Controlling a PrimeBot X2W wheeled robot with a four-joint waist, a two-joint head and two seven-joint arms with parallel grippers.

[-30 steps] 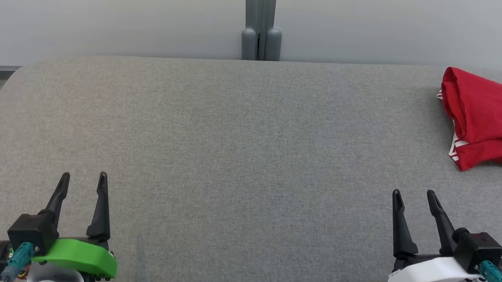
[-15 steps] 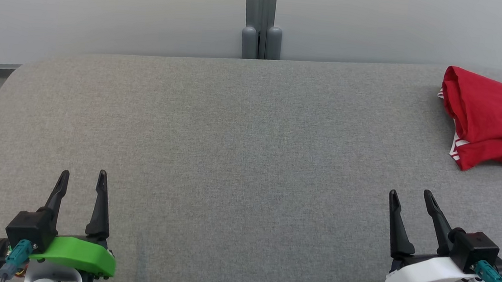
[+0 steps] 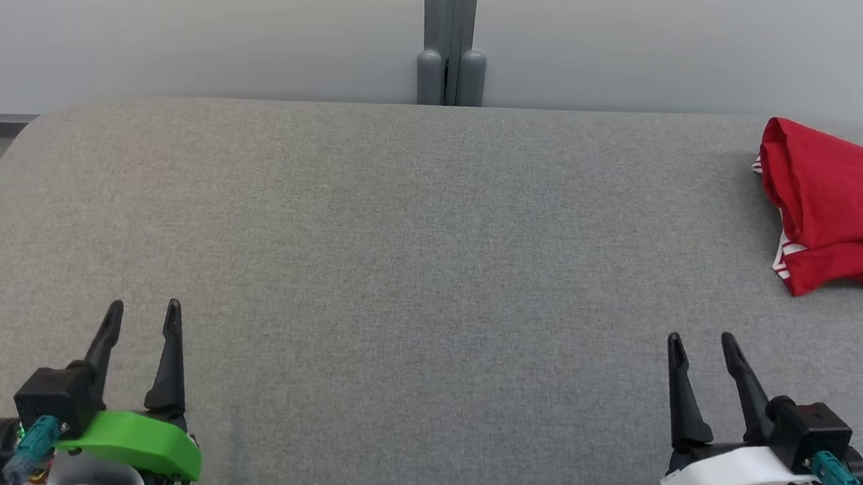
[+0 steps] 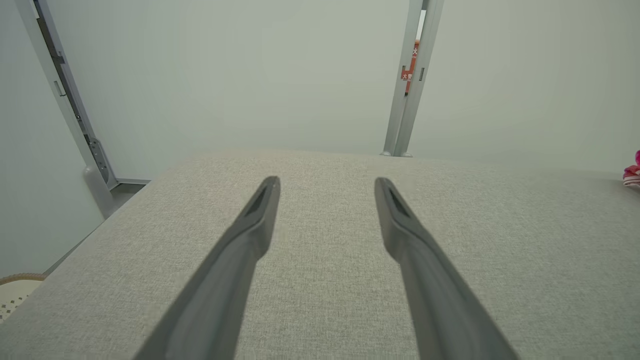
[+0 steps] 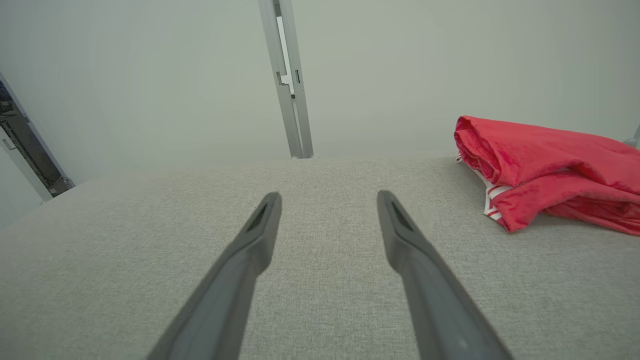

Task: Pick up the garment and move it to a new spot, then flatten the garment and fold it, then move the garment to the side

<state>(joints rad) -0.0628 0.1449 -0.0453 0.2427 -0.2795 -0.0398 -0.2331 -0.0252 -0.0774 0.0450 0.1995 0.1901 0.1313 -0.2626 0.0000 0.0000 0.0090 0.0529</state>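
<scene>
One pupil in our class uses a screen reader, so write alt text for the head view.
A bunched red garment lies at the far right of a grey table, cut off by the picture's edge. Nearer, the left tool and right tool sit open and apart from it, holding nothing.

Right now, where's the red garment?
Head view: the red garment lies bunched at the far right edge of the grey table, beyond the open right gripper.

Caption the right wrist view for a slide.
Open right gripper over grey surface; red garment lies ahead, to the right.
</scene>
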